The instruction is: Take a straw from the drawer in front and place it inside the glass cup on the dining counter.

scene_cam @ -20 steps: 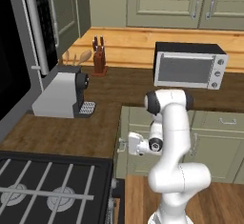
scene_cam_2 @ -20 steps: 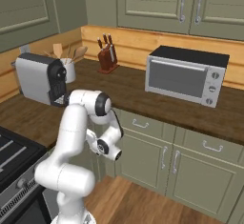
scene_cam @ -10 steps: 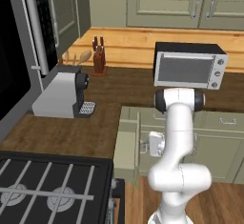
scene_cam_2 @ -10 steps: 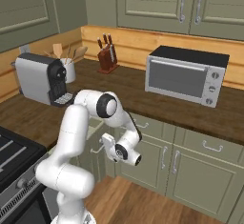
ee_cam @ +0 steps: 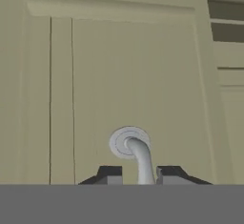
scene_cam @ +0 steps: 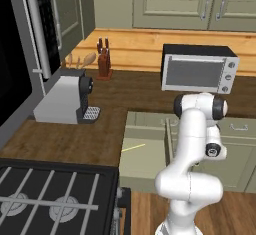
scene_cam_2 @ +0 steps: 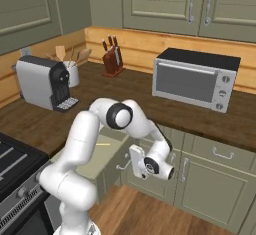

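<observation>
Straddling the metal handle [ee_cam: 139,160], the gripper [ee_cam: 138,175] has its jaws just apart around that post, seemingly loosening a grip used to pull the drawer [scene_cam: 145,160] out. The straw [scene_cam: 133,148] lies on the drawer's floor, at about 10 o'clock from the hand in the right base view. The arm folds down from its shoulder, hand low at the drawer's front.
</observation>
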You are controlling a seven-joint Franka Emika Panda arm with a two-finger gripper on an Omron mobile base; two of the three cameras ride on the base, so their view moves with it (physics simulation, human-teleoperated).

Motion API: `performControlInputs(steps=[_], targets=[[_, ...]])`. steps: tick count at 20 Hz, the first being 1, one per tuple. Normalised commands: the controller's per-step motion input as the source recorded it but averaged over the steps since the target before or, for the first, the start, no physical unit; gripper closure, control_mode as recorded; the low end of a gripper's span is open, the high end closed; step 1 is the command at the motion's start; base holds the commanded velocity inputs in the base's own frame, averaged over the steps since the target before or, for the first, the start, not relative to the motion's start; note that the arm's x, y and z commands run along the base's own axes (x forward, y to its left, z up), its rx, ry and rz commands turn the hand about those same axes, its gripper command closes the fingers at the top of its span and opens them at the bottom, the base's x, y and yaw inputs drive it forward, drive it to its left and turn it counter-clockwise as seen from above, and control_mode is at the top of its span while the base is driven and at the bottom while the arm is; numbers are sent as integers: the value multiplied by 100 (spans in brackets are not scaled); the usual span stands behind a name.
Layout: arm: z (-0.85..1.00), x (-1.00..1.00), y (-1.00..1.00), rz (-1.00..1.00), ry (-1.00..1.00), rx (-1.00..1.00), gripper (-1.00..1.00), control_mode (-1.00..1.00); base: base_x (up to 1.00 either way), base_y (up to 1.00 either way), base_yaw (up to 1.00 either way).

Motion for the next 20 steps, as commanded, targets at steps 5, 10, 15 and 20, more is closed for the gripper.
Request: performControlInputs(steps=[5, 10, 15, 20], targets=[[1, -47, -100, 0, 10, 0, 100, -100, 0, 0, 0], [0, -30, -91, 0, 8, 0, -100, -100, 0, 0, 0], [2, -38, -70, -4, 0, -14, -100, -100, 0, 0, 0], [54, -37, -26, -12, 0, -28, -100, -100, 0, 0, 0]])
